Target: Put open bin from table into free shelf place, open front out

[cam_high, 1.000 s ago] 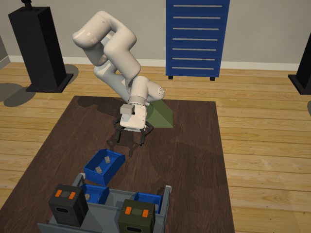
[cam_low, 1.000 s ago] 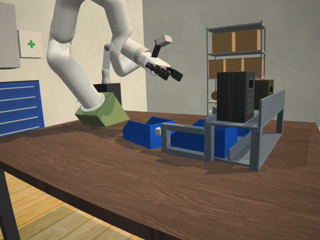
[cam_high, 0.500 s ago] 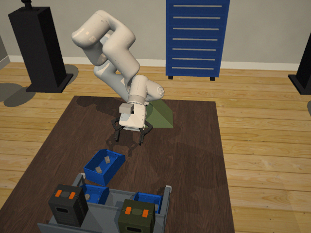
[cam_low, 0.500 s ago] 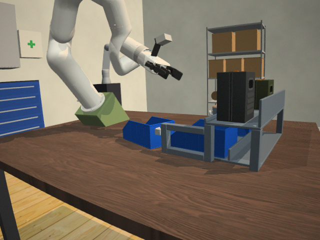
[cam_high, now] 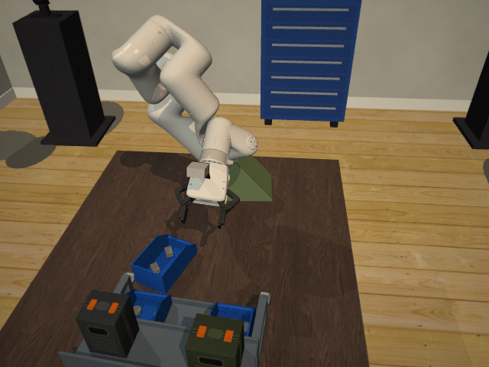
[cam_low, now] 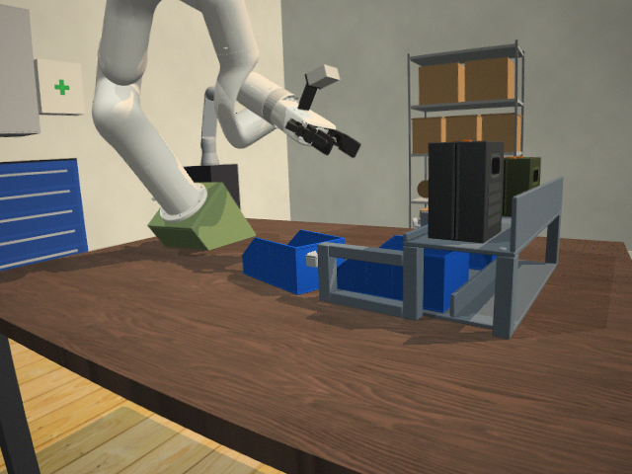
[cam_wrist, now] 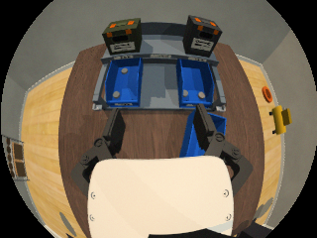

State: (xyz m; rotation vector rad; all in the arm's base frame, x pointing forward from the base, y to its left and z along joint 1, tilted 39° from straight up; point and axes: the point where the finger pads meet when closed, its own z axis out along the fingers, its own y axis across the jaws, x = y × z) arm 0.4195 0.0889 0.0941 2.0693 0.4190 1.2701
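The open blue bin (cam_high: 147, 278) (cam_low: 270, 265) (cam_wrist: 188, 139) rests on the table (cam_high: 299, 237) (cam_low: 255, 356) (cam_wrist: 149, 130), set at an angle just beside the grey shelf (cam_high: 263, 316) (cam_low: 412, 285) (cam_wrist: 159, 108), with two small grey parts inside. On the shelf, the free place lies between two other blue bins (cam_high: 163, 310) (cam_high: 233, 312) (cam_wrist: 124, 81) (cam_wrist: 195, 81), below a dark case (cam_high: 106, 323) (cam_low: 464, 194) (cam_wrist: 202, 37) and an olive case (cam_high: 215, 339) (cam_low: 521, 186) (cam_wrist: 122, 37) on the upper board. Above the table, apart from the bin, hangs the gripper (cam_high: 202, 219) (cam_low: 339, 145) (cam_wrist: 158, 114), fingers spread wide with nothing between them.
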